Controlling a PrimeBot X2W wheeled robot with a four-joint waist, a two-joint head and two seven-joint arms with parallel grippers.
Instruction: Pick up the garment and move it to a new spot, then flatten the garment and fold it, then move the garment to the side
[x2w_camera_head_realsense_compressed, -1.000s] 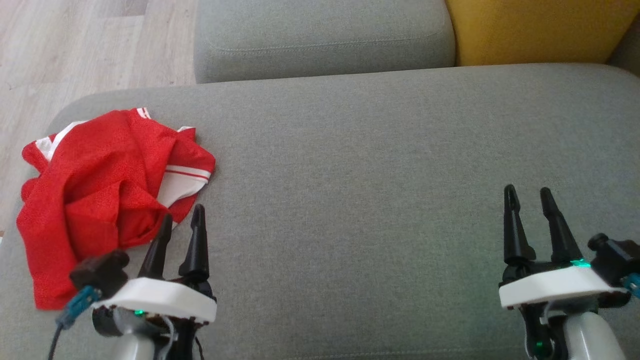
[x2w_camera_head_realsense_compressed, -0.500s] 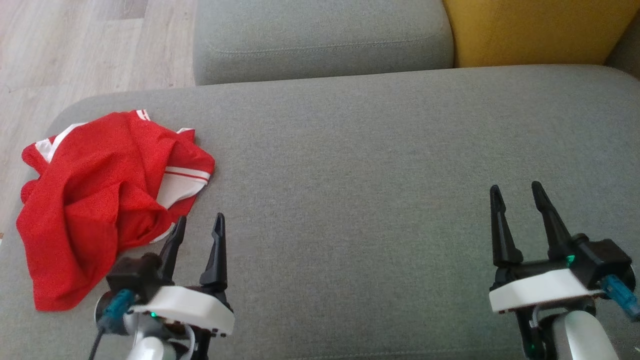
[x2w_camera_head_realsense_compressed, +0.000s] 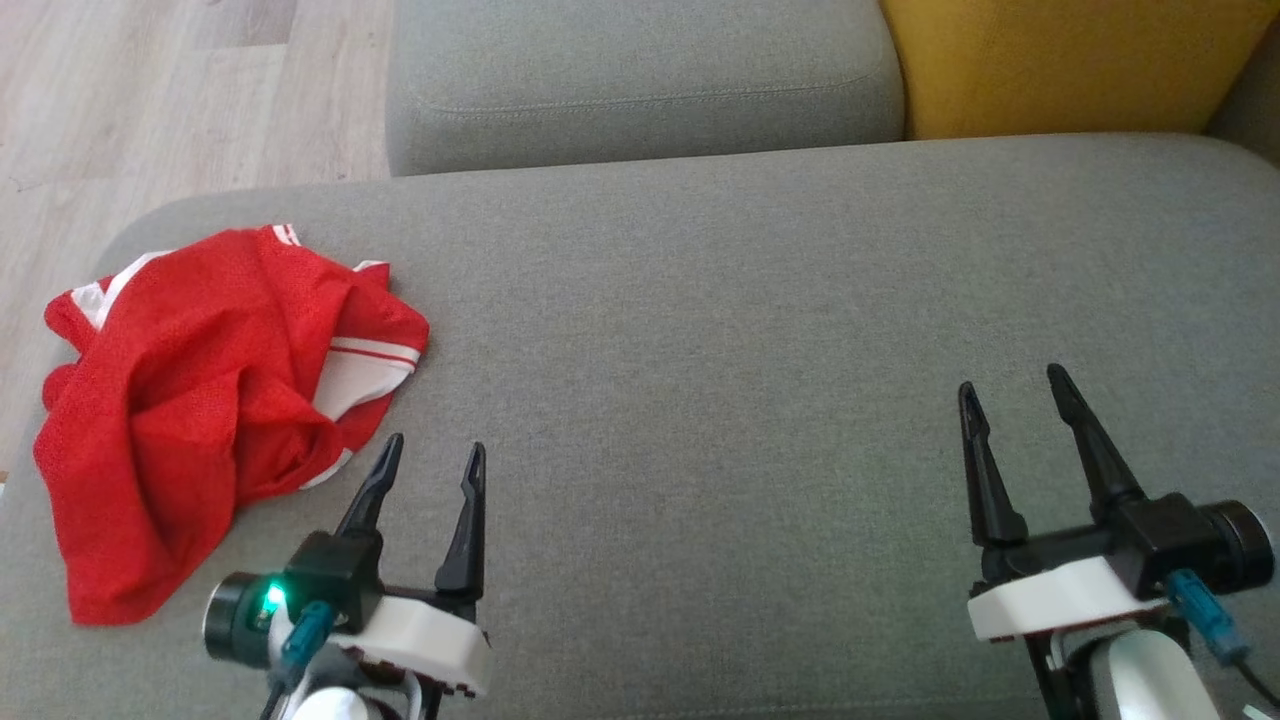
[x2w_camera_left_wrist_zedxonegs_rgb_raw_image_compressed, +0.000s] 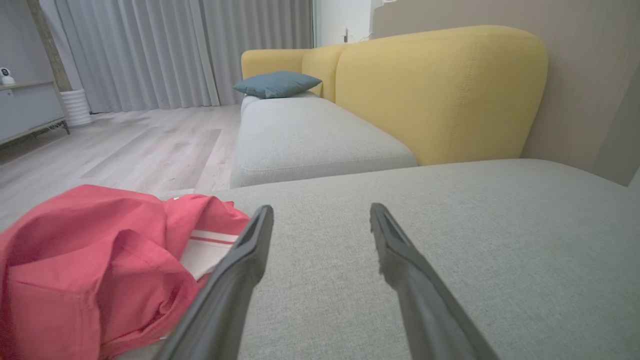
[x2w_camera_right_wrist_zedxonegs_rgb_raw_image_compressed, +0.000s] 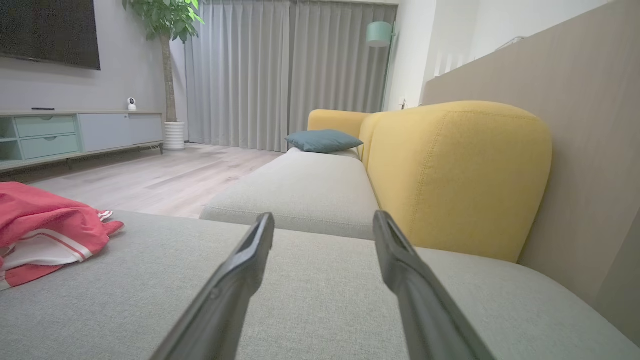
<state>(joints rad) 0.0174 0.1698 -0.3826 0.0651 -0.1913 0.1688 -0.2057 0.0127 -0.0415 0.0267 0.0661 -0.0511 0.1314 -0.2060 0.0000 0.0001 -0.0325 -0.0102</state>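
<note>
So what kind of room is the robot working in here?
Most likely a home living room: a grey and yellow sofa, a dark TV on the wall above a low cabinet, floor-length curtains and a potted plant.

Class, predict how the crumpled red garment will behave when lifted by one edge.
Probably floppy: the red garment lies in soft folds, so it should hang and unfurl. Likely light, being thin cloth. It may drag on the woven cushion.

head: above, facing down on grey seat (x2w_camera_head_realsense_compressed: 700, 350) | wrists: low, close, facing yellow backrest (x2w_camera_left_wrist_zedxonegs_rgb_raw_image_compressed: 440, 95) | shared: garment (x2w_camera_head_realsense_compressed: 200, 400)
</note>
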